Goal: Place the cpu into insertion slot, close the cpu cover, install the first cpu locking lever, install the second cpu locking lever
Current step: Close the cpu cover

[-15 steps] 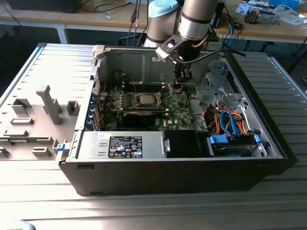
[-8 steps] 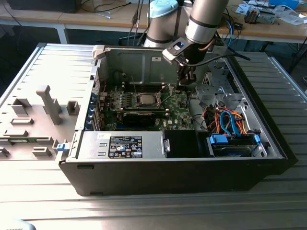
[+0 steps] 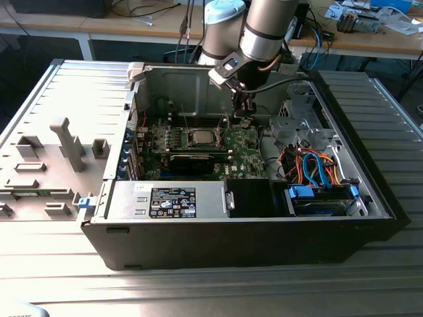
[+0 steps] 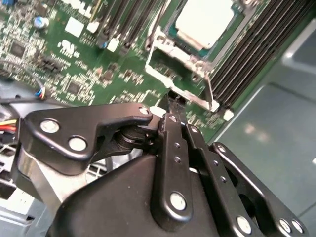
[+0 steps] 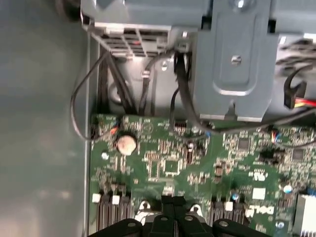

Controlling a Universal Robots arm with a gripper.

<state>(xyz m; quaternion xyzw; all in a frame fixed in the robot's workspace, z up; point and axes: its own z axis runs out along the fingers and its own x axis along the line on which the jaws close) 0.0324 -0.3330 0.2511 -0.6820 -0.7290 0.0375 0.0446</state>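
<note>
The cpu (image 4: 205, 22), seemingly light, stiff and fragile, best gripped by its edges, lay seated in the insertion slot (image 4: 236, 27) while the gripper (image 4: 174, 106), its 2 fingers clenched together, touched the open, thin cpu cover (image 4: 182, 54) at its free edge.

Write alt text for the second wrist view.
The black gripper, shut, has its tip at the edge of the silver cpu cover, which is not over the cpu. The silvery cpu sits in the insertion slot on the green motherboard.

The cpu (image 3: 200, 137) lies in the insertion slot (image 3: 190, 139), the gripper (image 3: 243, 119) just to the exterior view's right.
</note>
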